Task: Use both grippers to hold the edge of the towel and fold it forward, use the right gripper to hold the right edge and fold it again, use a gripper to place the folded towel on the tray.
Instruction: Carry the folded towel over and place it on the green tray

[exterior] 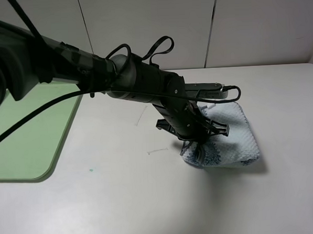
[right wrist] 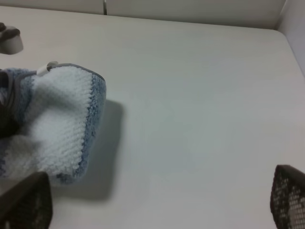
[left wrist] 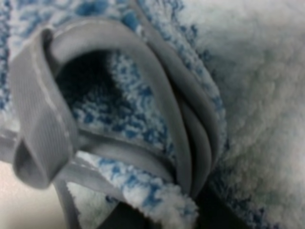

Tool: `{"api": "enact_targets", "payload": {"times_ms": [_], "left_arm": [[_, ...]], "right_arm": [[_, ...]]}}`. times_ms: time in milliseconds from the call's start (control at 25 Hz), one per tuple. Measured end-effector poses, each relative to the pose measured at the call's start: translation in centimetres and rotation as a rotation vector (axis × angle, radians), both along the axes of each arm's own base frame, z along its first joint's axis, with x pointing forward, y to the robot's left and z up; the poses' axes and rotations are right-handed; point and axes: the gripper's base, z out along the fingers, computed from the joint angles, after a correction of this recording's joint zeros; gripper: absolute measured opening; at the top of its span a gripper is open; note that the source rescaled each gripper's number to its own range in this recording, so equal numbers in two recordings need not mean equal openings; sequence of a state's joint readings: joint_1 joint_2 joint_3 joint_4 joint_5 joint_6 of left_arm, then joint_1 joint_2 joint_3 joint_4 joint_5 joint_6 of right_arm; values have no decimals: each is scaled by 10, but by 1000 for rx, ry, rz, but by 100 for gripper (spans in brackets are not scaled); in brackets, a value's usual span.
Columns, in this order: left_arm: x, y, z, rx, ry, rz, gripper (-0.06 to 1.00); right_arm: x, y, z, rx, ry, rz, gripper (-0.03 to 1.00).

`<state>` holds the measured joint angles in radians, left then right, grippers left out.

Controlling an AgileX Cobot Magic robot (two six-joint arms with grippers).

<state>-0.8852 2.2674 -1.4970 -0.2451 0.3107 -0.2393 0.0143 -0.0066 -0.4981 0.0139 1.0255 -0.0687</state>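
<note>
The folded towel (exterior: 226, 139), soft, light and likely to slump, lies well apart from the tray (exterior: 34, 131), best pinched at its bunched grey hem (left wrist: 190, 143), where the left gripper (exterior: 197, 141) presses, grip indiscernible; the right gripper (right wrist: 157, 202) gapes empty.

Exterior high cam sits above the worktop (exterior: 124, 202), angled down toward the back wall; left arm crosses the frame to the towel (exterior: 234, 139), tray (exterior: 31, 134) well to the towel's left. Left wrist cam is pressed almost against the towel (left wrist: 248, 95): only blurred terry and grey hem (left wrist: 43, 124) fill the frame. Right wrist cam hangs farther off, well above the worktop (right wrist: 200, 95), looking past its spread claw fingers (right wrist: 288, 195) at the towel (right wrist: 62, 124). All three views share the towel.
</note>
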Motion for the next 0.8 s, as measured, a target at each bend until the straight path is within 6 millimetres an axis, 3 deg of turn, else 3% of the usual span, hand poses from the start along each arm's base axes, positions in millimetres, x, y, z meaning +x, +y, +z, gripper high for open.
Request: {"api": "enact_targets", "payload": {"times_ms": [280, 800], "left_arm": [[-2, 4, 1, 27, 31, -5, 9], [1, 24, 13, 230, 47, -97, 9]], "right_arm": [[0, 0, 0, 0, 0, 0, 100], [0, 0, 0, 0, 0, 0, 100]]}}
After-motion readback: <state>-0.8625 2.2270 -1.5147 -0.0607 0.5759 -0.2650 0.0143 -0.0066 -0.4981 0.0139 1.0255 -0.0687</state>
